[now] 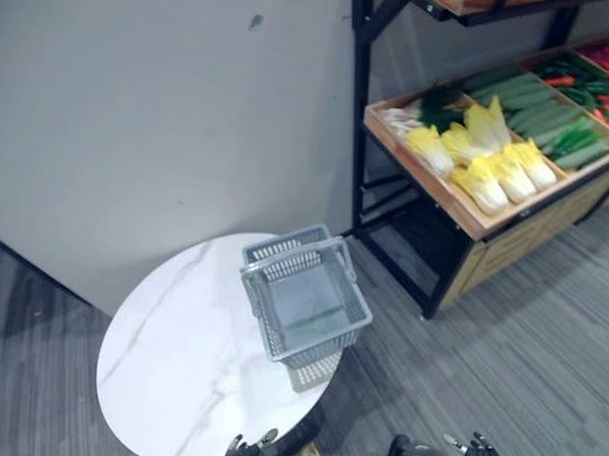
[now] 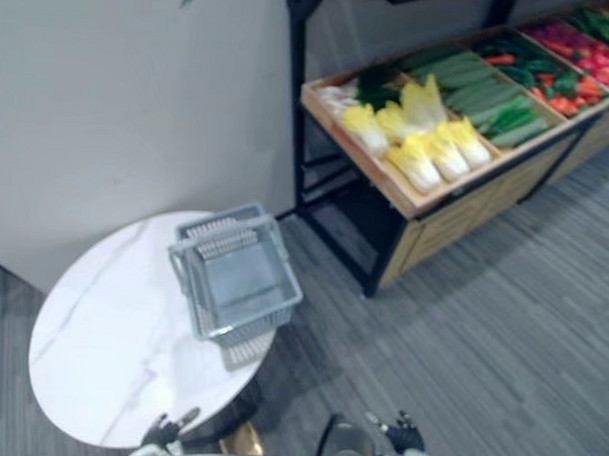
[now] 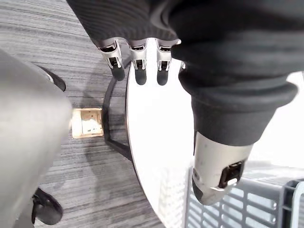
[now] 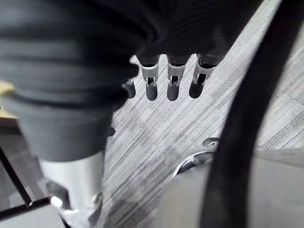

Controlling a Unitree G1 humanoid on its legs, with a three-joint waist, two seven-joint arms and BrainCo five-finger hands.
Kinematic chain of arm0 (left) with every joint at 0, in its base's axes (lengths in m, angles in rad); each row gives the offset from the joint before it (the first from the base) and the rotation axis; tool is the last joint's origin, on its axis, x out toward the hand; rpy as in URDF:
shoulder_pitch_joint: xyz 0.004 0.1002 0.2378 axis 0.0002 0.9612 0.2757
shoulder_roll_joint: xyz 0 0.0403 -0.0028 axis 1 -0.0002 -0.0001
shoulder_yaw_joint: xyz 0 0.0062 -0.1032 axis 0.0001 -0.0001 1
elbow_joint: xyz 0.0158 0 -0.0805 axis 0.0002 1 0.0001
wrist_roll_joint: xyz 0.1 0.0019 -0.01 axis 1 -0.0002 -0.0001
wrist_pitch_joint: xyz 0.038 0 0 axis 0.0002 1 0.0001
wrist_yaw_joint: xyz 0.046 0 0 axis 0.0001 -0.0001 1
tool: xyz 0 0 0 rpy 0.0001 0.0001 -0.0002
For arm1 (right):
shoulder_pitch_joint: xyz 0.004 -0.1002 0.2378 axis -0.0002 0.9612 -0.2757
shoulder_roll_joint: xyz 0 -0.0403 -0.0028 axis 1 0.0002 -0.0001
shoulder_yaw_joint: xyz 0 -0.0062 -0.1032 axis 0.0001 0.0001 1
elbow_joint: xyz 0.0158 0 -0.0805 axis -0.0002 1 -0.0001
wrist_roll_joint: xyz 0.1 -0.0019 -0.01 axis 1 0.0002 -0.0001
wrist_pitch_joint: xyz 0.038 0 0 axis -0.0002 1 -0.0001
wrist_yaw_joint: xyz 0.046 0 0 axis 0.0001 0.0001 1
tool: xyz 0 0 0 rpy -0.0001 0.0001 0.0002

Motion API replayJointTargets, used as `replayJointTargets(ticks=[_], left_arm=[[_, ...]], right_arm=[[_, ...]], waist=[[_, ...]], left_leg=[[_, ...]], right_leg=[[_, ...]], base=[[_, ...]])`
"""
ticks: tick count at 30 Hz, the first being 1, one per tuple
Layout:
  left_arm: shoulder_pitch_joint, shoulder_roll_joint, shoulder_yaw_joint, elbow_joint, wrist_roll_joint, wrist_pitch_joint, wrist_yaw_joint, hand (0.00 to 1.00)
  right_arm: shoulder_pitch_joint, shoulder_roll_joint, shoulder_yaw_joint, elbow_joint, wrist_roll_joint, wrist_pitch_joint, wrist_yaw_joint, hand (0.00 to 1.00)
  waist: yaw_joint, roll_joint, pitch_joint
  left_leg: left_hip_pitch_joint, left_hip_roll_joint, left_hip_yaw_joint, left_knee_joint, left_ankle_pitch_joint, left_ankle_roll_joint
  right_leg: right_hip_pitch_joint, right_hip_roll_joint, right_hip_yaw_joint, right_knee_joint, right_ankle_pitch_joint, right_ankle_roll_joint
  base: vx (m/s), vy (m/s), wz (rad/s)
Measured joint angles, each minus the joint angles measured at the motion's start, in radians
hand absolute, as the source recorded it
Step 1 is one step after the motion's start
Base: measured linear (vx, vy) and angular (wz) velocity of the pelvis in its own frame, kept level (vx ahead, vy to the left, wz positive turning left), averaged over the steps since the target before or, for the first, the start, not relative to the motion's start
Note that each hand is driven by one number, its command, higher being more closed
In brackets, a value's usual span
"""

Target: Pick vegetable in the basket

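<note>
Grey carpeted floor [image 1: 499, 375]; round white marble counter [image 1: 170, 363]. The grey basket [image 1: 307, 303] stands on the counter, ahead of the left robot hand [image 3: 140, 66], whose fingers are relaxed and hold nothing. The right robot hand [image 4: 172, 83] has straight fingers and holds nothing. Napa cabbages [image 1: 484, 182] lie in a wooden shelf tray [image 1: 419, 172], well ahead of it.

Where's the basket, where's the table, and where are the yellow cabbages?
Basket [image 1: 310, 303]: left eye view, on its bare grey bottom.
Table [image 1: 175, 354]: left eye view, on its bare white top.
Cabbages [image 1: 498, 177]: left eye view, on one yellow head in the middle of the bunch.
</note>
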Motion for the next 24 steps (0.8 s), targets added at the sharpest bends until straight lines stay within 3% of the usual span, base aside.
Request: replayJointTargets(ticks=[2, 5, 8, 12, 14, 17, 20, 24], left_arm=[[-0.001, 0.007, -0.007, -0.001, -0.001, 0.000, -0.010, 0.00], [0.000, 0.011, -0.024, -0.009, -0.022, -0.001, -0.019, 0.00], [0.003, 0.023, -0.037, -0.009, -0.030, 0.000, -0.015, 0.00], [0.005, 0.034, -0.041, 0.002, -0.026, 0.005, -0.015, 0.00], [0.007, 0.041, -0.040, 0.002, -0.024, 0.011, -0.015, 0.00], [0.029, 0.055, -0.041, 0.015, 0.015, 0.027, -0.016, 0.00], [0.070, 0.060, -0.048, 0.016, 0.024, 0.038, -0.017, 0.00], [0.131, 0.061, -0.050, 0.025, 0.053, 0.039, -0.029, 0.00]], right_arm=[[0.016, -0.012, 0.022, 0.018, -0.019, 0.001, 0.016, 0.00], [0.025, -0.031, 0.021, 0.035, -0.025, 0.001, 0.016, 0.00], [0.015, -0.041, 0.015, 0.030, -0.025, 0.000, 0.014, 0.00], [0.008, -0.048, -0.053, 0.046, -0.025, 0.007, 0.012, 0.00], [0.008, -0.050, -0.103, 0.052, -0.025, 0.008, 0.009, 0.00], [-0.004, -0.077, -0.301, 0.078, -0.061, 0.027, -0.016, 0.00], [-0.011, -0.134, -0.493, 0.091, -0.101, 0.051, -0.031, 0.00], [-0.047, -0.232, -0.638, 0.090, -0.136, 0.071, -0.043, 0.00]], waist=[[0.000, -0.006, 0.002], [-0.002, -0.005, 0.000], [0.003, -0.008, -0.003], [0.002, 0.008, -0.012], [0.004, 0.008, -0.012], [-0.001, 0.023, -0.018], [-0.024, 0.028, -0.021], [-0.029, 0.046, -0.048]], left_leg=[[-0.026, 0.011, 0.043, 0.057, 0.104, -0.039], [-0.107, 0.046, 0.299, 0.062, 0.122, -0.029], [-0.109, 0.035, 0.415, -0.046, 0.128, -0.021], [-0.059, 0.010, 0.409, -0.269, 0.126, -0.018], [-0.056, 0.008, 0.405, -0.307, 0.122, -0.012], [-0.051, 0.001, 0.373, -0.341, 0.082, -0.016], [-0.053, -0.028, 0.358, -0.353, 0.075, -0.005], [-0.059, -0.039, 0.391, -0.370, 0.076, -0.003]], right_leg=[[0.094, -0.026, -0.072, -0.027, -0.002, -0.016], [0.181, -0.051, -0.198, -0.096, -0.002, -0.015], [0.186, -0.047, -0.238, -0.104, 0.002, -0.009], [0.164, 0.006, -0.197, -0.143, 0.029, 0.009], [0.163, 0.019, -0.197, -0.168, 0.050, 0.013], [0.165, 0.029, -0.190, -0.203, 0.082, 0.029], [0.167, 0.022, -0.130, -0.227, 0.088, 0.049], [0.147, 0.020, -0.075, -0.261, 0.102, 0.067]], base=[[0.20, -0.168, 1.14], [0.14, -0.139, 1.17], [0.04, -0.002, 0.69], [-0.03, 0.099, 0.45], [-0.08, 0.107, 0.23], [-0.11, 0.133, 0.09], [-0.11, 0.111, 0.16], [-0.05, 0.069, -0.17]])
